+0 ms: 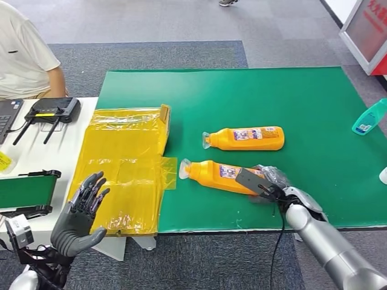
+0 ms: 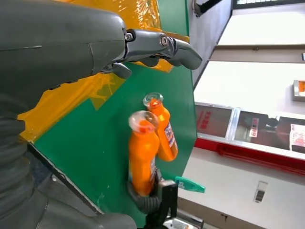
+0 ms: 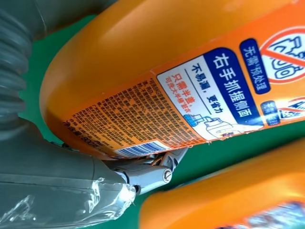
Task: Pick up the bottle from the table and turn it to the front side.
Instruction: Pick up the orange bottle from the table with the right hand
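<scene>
— Where is the bottle?

— The near orange bottle [image 1: 219, 176] lies on its side on the green mat [image 1: 319, 109] covering the surface, cap end toward the yellow plastic sheet [image 1: 123, 163]. The right hand [image 1: 269, 184] is at its base end, fingers [image 3: 151, 174] wrapped around the body — the right wrist view shows the printed back label with a barcode right against the hand, and one finger tucked under the bottle.

— Is it lifted?

— Cannot tell; from the head view it looks to be on the mat or barely off it.

— And the second one?

— Another orange bottle [image 1: 246, 138] lies just beyond it, roughly parallel, cap pointing the same way, the two apart.

— The left hand?

— The left hand [image 1: 80, 214] is held up near the front edge of the surface, over the yellow sheet, fingers [image 2: 158, 45] spread and holding nothing.

— Anything else around?

— A teal bottle [image 1: 369, 118] near the mat's far right edge, a black device with antennas [image 1: 52, 112] on the white surface to the left, and a person in a pale shirt [image 1: 23, 51] seated behind it.
</scene>
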### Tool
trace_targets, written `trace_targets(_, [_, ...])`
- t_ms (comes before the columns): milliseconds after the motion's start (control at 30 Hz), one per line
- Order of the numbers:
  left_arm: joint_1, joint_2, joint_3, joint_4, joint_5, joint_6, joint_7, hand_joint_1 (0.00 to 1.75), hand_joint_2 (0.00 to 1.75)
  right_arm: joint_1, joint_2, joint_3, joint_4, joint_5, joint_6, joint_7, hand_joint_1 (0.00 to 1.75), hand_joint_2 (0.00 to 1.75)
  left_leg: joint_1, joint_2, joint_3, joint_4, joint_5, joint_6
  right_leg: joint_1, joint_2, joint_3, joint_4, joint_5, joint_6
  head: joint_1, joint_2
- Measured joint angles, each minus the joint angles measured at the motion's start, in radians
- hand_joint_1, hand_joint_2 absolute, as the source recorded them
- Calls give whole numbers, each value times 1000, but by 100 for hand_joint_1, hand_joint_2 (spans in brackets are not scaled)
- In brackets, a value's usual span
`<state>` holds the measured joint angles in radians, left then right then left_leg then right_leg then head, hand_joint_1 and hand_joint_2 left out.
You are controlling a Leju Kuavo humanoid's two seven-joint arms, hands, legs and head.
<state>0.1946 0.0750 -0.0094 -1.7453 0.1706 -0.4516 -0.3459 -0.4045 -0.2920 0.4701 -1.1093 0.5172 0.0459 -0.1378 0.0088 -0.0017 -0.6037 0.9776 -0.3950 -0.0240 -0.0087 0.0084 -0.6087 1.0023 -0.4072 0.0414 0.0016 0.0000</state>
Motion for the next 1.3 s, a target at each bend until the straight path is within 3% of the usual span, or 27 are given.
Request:
trace_targets(167, [-23,-22,-5,0,4,23,-3,0,175,96,43,-70,-149,-66,-18,-55,175,175,0,0,-1,0,0,0,0,0,-2,0,-1,0,0,0])
trace_targets(433, [-74,-44,-74,0,16,65,0,0,175,213,163,-127,-334,-162,-48,-144,175,175,0,0,-2,0,0,0,0,0,-2,0,-1,0,0,0])
trace_targets(767, [-175,-88,-217,33,18,123,49,0,175,228,243,-111,-371,-132,-116,-141,175,175,0,0,-2,0,0,0,0,0,-2,0,0,0,0,0])
trace_targets(1033, [-235,-102,-313,78,17,138,60,0,175,233,283,-72,-377,-66,-191,-154,175,175,0,0,-2,0,0,0,0,0,-2,0,0,0,0,0])
trace_targets(1300, [-289,-86,-349,99,-13,173,75,0,175,251,290,-6,-404,-45,-209,-159,175,175,0,0,-2,0,0,0,0,0,-2,0,0,0,0,0])
